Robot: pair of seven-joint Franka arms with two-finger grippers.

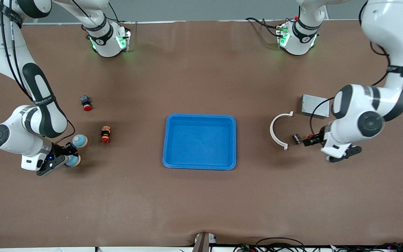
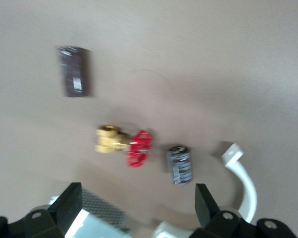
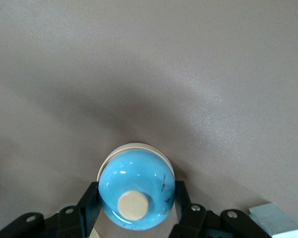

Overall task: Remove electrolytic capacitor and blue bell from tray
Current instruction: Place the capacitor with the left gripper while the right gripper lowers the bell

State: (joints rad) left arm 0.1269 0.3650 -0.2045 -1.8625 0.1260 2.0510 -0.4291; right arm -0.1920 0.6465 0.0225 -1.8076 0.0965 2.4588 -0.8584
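The capacitor [image 1: 296, 138], a small dark cylinder, lies on the table by one end of a white arc [image 1: 277, 131]. It also shows in the left wrist view [image 2: 179, 164]. My left gripper [image 1: 314, 140] hangs open and empty above the table beside the capacitor; in its own view [image 2: 136, 198] the jaws stand wide apart. My right gripper [image 1: 68, 156] is shut on a blue bell [image 1: 73, 161] with a cream button, low at the table at the right arm's end. The bell fills the jaws in the right wrist view [image 3: 136, 188].
A blue tray [image 1: 200, 143] sits mid-table. A second blue bell [image 1: 79, 140], a brass-and-red piece [image 1: 105, 134] and a red-capped part [image 1: 86, 103] lie near my right gripper. A grey box [image 1: 315, 106], a brass valve with a red handle [image 2: 120, 144] and a dark block [image 2: 73, 71] lie near my left gripper.
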